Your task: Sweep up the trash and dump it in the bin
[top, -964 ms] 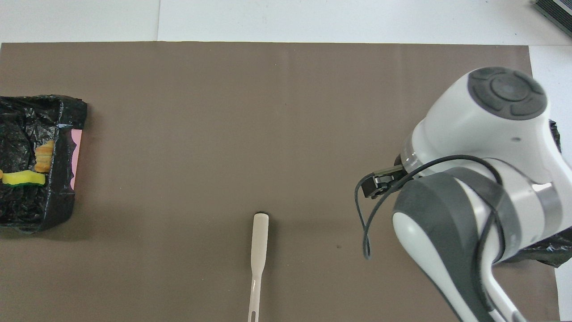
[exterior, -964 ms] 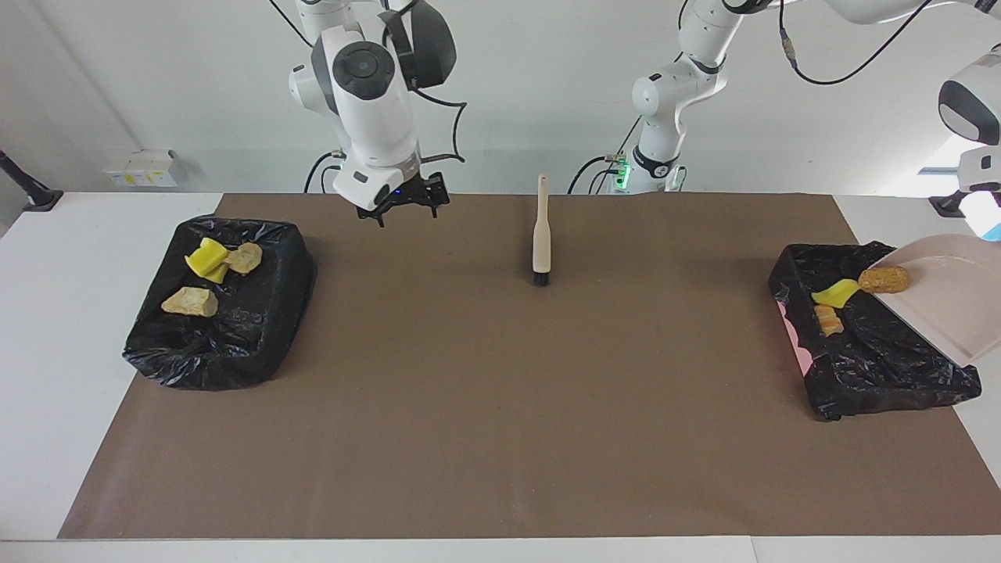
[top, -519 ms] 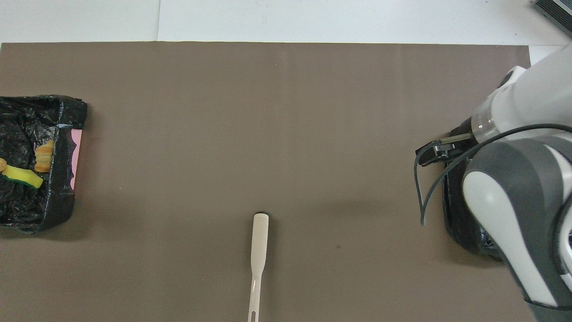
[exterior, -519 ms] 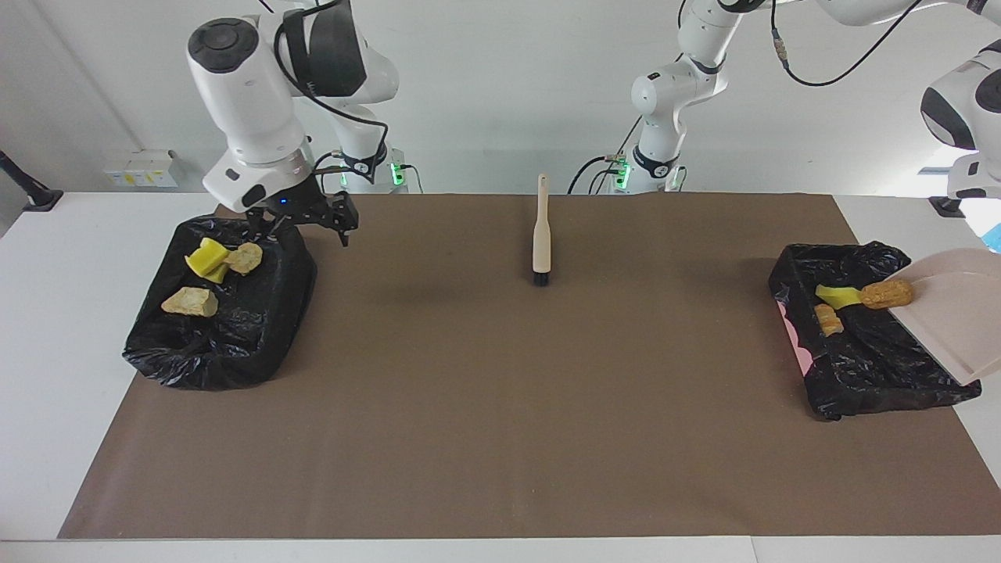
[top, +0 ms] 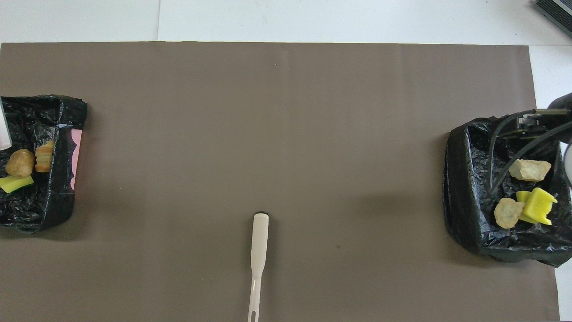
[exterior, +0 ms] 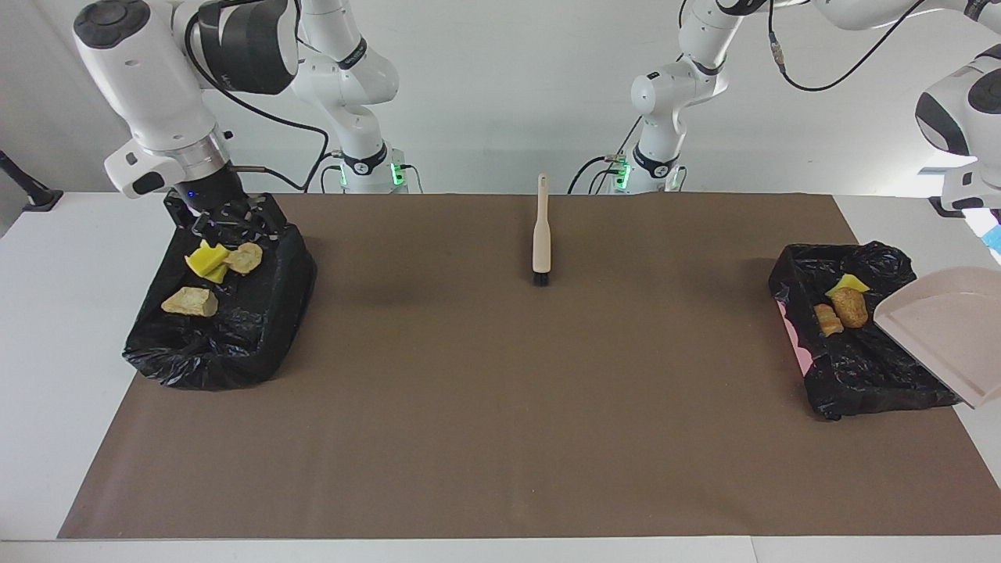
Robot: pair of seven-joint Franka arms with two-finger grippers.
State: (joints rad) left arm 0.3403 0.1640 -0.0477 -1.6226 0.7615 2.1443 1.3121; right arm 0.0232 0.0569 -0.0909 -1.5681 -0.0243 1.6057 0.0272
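Observation:
Two black-bagged bins hold the trash. The bin (exterior: 227,336) at the right arm's end holds yellow sponge blocks (exterior: 206,259) and two beige lumps (exterior: 245,257) (exterior: 190,301). My right gripper (exterior: 223,223) hangs high over that bin's half farther from the robots. The bin (exterior: 876,367) at the left arm's end holds a yellow sponge (exterior: 847,285), a brown bread-like lump (exterior: 849,306) and an orange ridged piece (exterior: 826,319). The beige dustpan (exterior: 942,328) is tilted over that bin, empty. Its handle and my left gripper are out of view.
The beige brush (exterior: 540,234) lies on the brown mat (exterior: 500,407) at mid-table near the robots, bristles pointing away from them. It also shows in the overhead view (top: 258,259). Both bins (top: 464,179) (top: 58,197) sit at the mat's ends.
My right arm swung from mid-table to over the bin at its end. The bread-like lump slid off the dustpan into the other bin, and the dustpan drew back a little.

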